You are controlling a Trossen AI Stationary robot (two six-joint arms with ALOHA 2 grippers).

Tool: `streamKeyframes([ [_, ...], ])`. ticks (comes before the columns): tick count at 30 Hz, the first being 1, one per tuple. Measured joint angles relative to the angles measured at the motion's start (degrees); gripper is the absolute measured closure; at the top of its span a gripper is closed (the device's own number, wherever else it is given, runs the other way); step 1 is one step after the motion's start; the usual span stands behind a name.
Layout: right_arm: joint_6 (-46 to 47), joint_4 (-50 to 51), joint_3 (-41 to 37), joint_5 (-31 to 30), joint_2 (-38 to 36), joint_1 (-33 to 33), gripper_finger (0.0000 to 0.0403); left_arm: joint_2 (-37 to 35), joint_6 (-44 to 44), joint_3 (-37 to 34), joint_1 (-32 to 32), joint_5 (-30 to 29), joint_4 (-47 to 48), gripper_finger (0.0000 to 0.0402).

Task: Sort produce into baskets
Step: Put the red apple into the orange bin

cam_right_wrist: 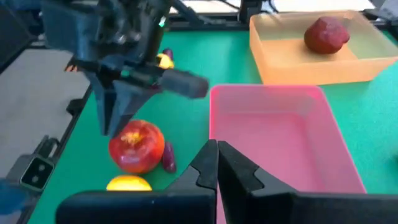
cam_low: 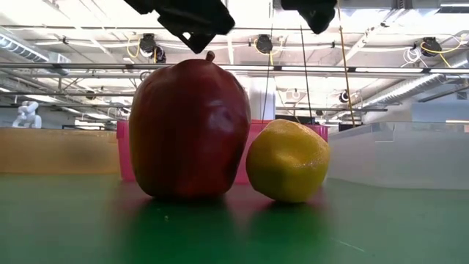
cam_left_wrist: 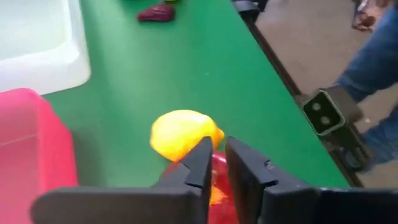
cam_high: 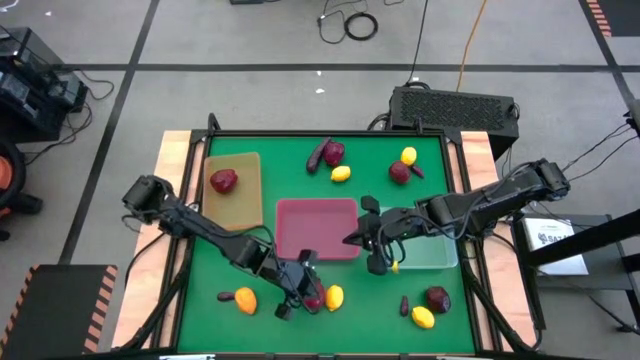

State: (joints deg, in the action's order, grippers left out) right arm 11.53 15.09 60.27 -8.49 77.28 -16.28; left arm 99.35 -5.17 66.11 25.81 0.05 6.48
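Three shallow rectangular trays sat mid-frame in the high view on the green table mat (cam_high: pixel 300 170): tan tray (cam_high: pixel 238 205) at left holding one dark-red apple (cam_high: pixel 223 180), pink tray (cam_high: pixel 316 228) in the centre with nothing visible inside, clear tray (cam_high: pixel 432 252) at right, contents hidden under the right arm. Remaining produce loose on the mat: upper middle, a purple eggplant piece (cam_high: pixel 316 155) beside a red fruit (cam_high: pixel 334 152) and a lemon (cam_high: pixel 341 173); upper right, a lemon (cam_high: pixel 408 155) and a red fruit (cam_high: pixel 400 172); lower left, an orange-coloured fruit (cam_high: pixel 245 301) touching a small dark piece (cam_high: pixel 226 296); lower right, a red fruit (cam_high: pixel 437 298), a lemon (cam_high: pixel 423 317), an eggplant bit (cam_high: pixel 404 305). Left gripper (cam_high: pixel 303 285) sat lower centre right over a glossy, smooth, round red apple (cam_low: pixel 189 130), fingers parted only a sliver, not clamped on it. A dimpled yellow oval lemon (cam_low: pixel 287 160) lay just beside that apple, right of it in the low view. Right gripper (cam_high: pixel 372 240) hovered between the pink and clear trays, jaws closed, holding nothing. Trays looked plastic, the clear one translucent.
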Motion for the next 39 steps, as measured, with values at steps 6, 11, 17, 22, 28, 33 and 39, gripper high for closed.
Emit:
streamKeyframes([
  [6,2.8,1.6,0.0,0.0,0.0,0.0,0.0403,-0.1,0.0,0.0,0.1,-0.1,0.3,0.0273],
  [11,3.0,1.6,0.0,0.0,0.0,0.0,0.0403,0.1,1.2,0.0,0.0,1.0,0.6,0.022],
  [17,3.3,1.6,0.0,0.0,0.0,0.0,0.0403,2.5,2.7,0.1,-0.2,2.2,0.4,0.0199],
  [22,3.9,1.6,0.0,-0.2,0.0,0.0,0.0403,3.1,3.0,0.1,-0.2,2.8,0.2,0.0198],
  [28,3.9,1.5,0.0,-0.2,0.0,0.0,0.0403,3.1,3.1,0.1,-0.3,2.8,0.1,0.0221],
  [33,3.9,1.5,0.0,-0.2,0.0,0.0,0.0403,3.1,3.0,0.1,-0.8,2.8,0.5,0.0268],
  [39,3.9,1.5,0.0,-0.3,0.0,0.0,0.0403,3.1,2.9,0.1,-1.2,2.8,1.8,0.0326],
])
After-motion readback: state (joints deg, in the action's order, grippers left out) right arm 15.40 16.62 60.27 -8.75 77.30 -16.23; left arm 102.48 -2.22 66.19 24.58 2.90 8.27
